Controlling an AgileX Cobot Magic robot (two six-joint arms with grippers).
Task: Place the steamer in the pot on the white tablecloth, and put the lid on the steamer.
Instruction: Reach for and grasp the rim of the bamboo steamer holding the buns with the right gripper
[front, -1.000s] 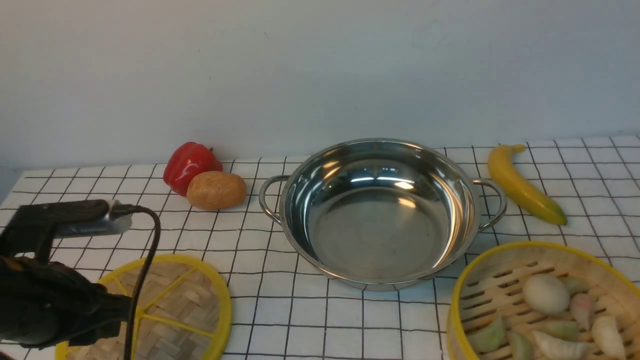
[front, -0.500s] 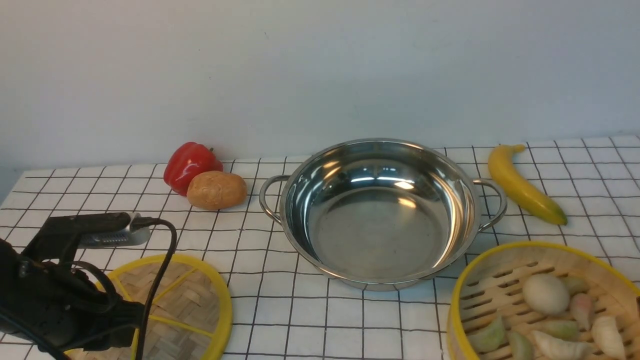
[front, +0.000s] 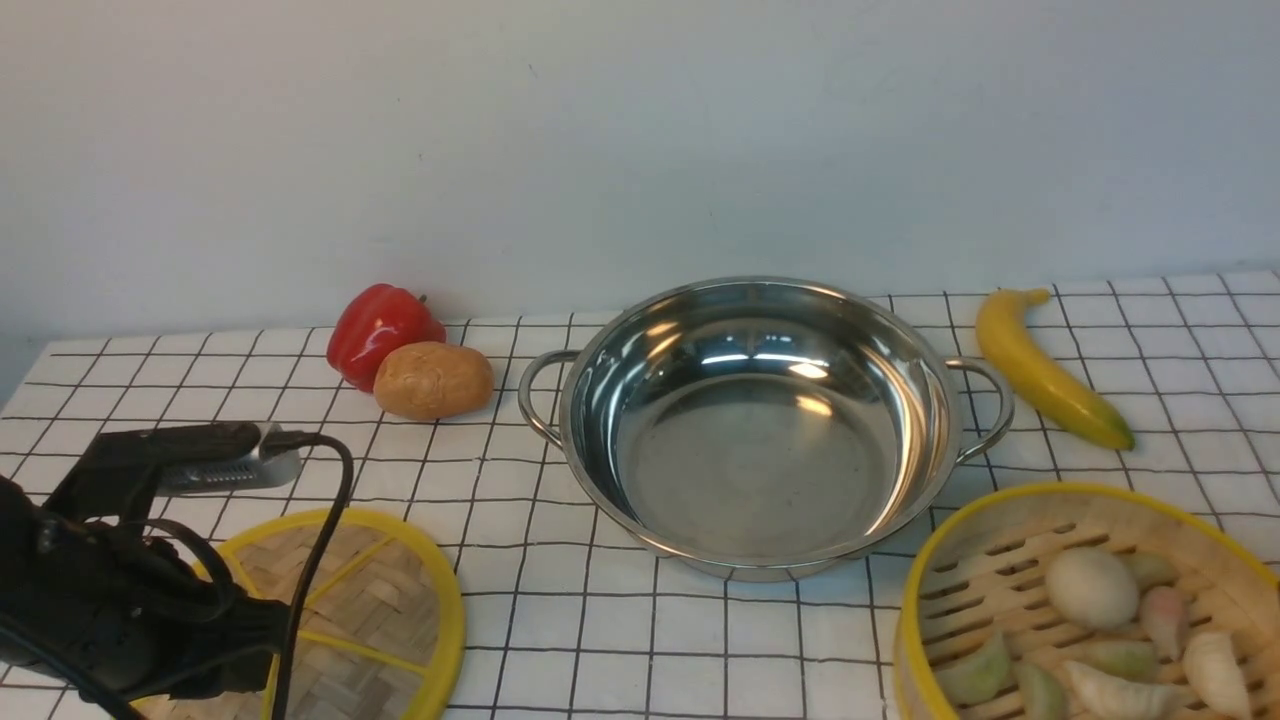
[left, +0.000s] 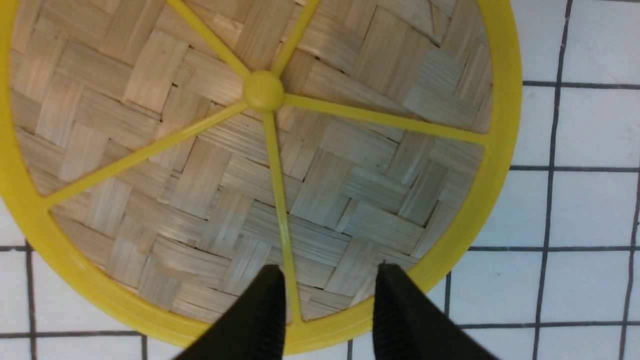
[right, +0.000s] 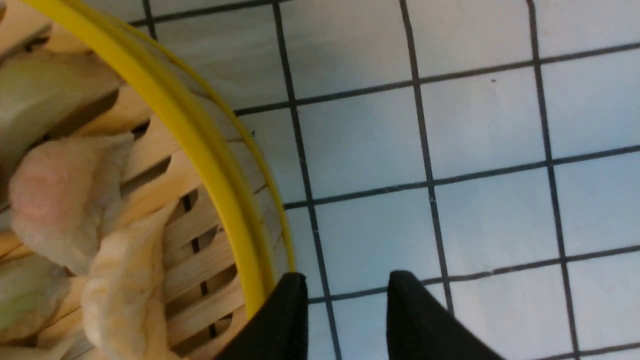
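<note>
The pot is sitting empty; both steps are remaining. The left end effector is hovering open over the lid, the right end effector open beside the steamer.

We carry our left arm low at the near left of the front view, its dark wrist bent forward, and both our left pincer and our right pincer point down with their black fingers parted by a clear gap, clamped on nothing.
</note>
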